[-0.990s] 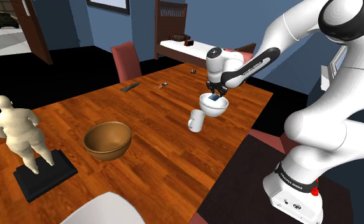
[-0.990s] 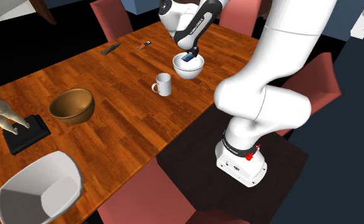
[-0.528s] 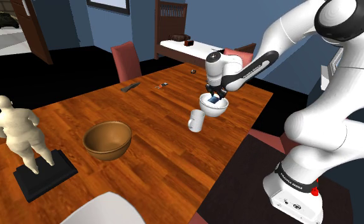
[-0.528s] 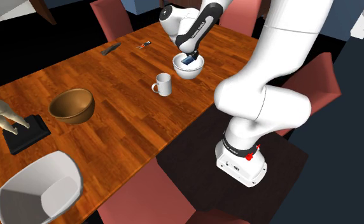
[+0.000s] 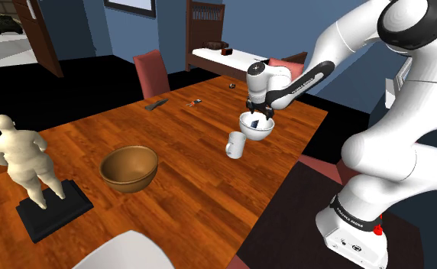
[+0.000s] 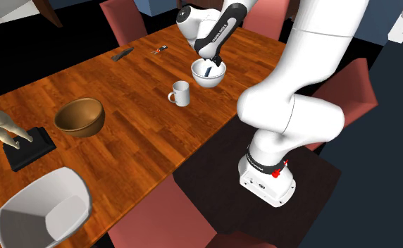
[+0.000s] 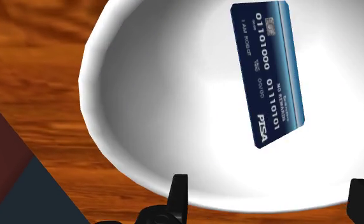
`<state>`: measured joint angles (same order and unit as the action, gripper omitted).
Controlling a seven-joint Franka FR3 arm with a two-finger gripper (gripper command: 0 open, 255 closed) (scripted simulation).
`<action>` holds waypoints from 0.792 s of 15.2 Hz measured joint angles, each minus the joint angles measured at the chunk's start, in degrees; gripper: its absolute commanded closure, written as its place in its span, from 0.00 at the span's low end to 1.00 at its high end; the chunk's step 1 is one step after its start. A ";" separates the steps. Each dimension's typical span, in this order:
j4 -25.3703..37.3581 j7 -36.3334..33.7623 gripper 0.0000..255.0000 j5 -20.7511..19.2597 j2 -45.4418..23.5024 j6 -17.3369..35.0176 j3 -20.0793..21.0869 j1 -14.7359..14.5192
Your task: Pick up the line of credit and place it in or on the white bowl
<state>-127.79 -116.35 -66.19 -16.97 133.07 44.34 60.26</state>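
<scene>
The gripper (image 7: 272,194) hangs right over the white bowl (image 7: 142,114), its two black fingers spread wide and gripping nothing. Just beyond them the dark blue card (image 7: 268,73) lies loose inside the bowl, clear of both fingers. The bowl sits on the wooden table (image 7: 34,57). A white mug (image 5: 235,144) stands near it, and a brown bowl (image 5: 129,168) sits farther off.

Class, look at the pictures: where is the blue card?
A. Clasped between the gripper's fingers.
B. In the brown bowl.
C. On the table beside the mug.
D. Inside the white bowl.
D: the card lies inside the white bowl, clear of the open gripper.
</scene>
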 measured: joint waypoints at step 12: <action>-1.98 4.92 0.00 9.42 7.73 -0.76 4.18 1.21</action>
